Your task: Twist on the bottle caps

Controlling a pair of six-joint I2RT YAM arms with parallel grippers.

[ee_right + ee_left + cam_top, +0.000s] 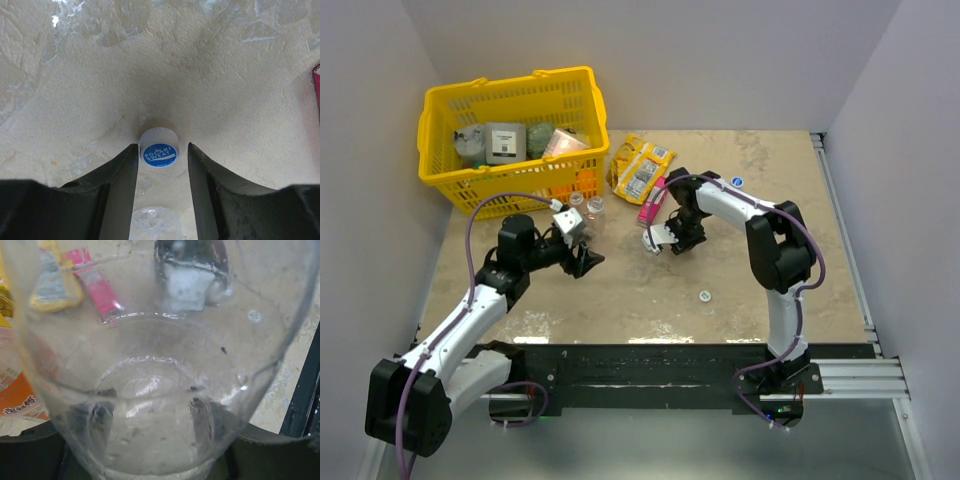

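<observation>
Yellow basket (pixel 510 140) far left. Left fingers (pixel 586 262) clenched on a clear bottle (pixel 160 390), just near of the basket; it fills the left wrist view. Two more bottles (pixel 595 209) stand beside the basket. Yellow packet (pixel 640 168) and pink packet (pixel 651 203) lie mid-surface (pixel 620 300). Right fingers (pixel 122 175) released, straddling a blue cap (pixel 159 152) lying flat, top up, not pinched. Whitish cap (pixel 705 296) near centre; second blue cap (pixel 737 182) far right.

Blue-topped white cap (pixel 159 152); yellow basket (pixel 490 188); pink packet (pixel 651 203).
</observation>
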